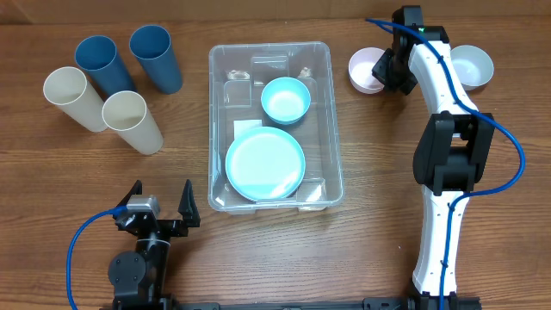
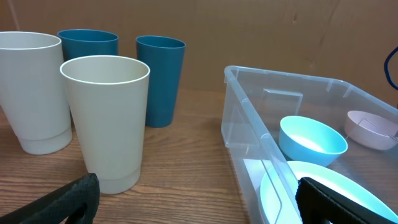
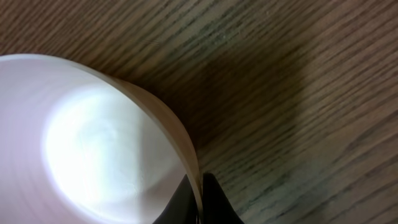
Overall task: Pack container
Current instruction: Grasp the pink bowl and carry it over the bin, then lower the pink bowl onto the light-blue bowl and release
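The container [image 1: 211, 129] is a clear bin at the table's middle, holding a teal bowl [image 1: 286, 99] and a teal plate [image 1: 265, 164]. My right gripper [image 1: 385, 76] is at the back right, shut on the rim of a pink bowl [image 1: 364, 71]. The right wrist view shows that pink bowl [image 3: 93, 143] from close up, its thin rim pinched between the two dark fingers of the right gripper [image 3: 200, 199]. My left gripper [image 1: 162, 191] stands open and empty near the front left. In its own view, the left gripper [image 2: 199, 205] faces the gap between the cups and the container [image 2: 249, 118].
Two blue cups [image 1: 99, 60] [image 1: 155, 56] and two cream cups [image 1: 73, 96] [image 1: 131, 119] stand at the back left. A white bowl [image 1: 472, 66] sits right of the right arm. The nearest cream cup [image 2: 106, 118] stands just ahead of the left gripper.
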Robot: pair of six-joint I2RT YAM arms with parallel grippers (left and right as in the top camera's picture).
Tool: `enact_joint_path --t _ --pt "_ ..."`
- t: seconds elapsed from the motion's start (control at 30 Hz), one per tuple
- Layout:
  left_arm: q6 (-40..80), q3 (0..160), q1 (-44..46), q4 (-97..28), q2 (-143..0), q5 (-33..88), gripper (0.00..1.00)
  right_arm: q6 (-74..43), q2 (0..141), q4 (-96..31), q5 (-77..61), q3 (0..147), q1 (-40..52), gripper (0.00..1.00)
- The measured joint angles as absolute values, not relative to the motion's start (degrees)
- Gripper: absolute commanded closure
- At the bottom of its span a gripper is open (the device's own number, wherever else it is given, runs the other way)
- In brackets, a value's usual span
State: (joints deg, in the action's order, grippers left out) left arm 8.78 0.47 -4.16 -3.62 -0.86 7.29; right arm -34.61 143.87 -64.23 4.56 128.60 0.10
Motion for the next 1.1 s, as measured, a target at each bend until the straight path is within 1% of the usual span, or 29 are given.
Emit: enact_joint_path --t 0.2,0.33,0.47,0.57,0.73,0.93,1.1 --pt "8.8 0.5 -4.2 -3.6 -0.9 7.3 0.00 -34.6 143.9 -70.2 4.4 132.0 -0.4 0.96" --pt "8.8 0.5 -4.2 -3.6 -0.9 7.3 0.00 -33.9 143.4 -75.3 4.5 137.7 -1.4 0.96" --pt "8.8 0.5 -4.2 -3.6 -0.9 7.3 0.00 -32.1 138.8 -79.5 4.4 141.2 -1.0 0.96" --pt "8.8 0.5 -4.2 -3.6 -0.9 7.3 0.00 -30.4 133.3 -81.3 4.4 142.4 1.5 0.96" --pt "8.8 0.5 -4.2 -3.6 -0.9 7.3 0.00 -28.0 126.4 -83.2 4.3 143.0 8.5 0.96" --pt "8.8 0.5 -4.2 -3.6 -0.9 7.3 0.00 -25.2 125.2 -85.8 3.8 142.8 15.8 0.96" --pt "8.8 0.5 -4.2 -3.6 -0.9 7.3 0.00 -24.1 125.1 -80.9 4.3 135.6 22.7 0.96"
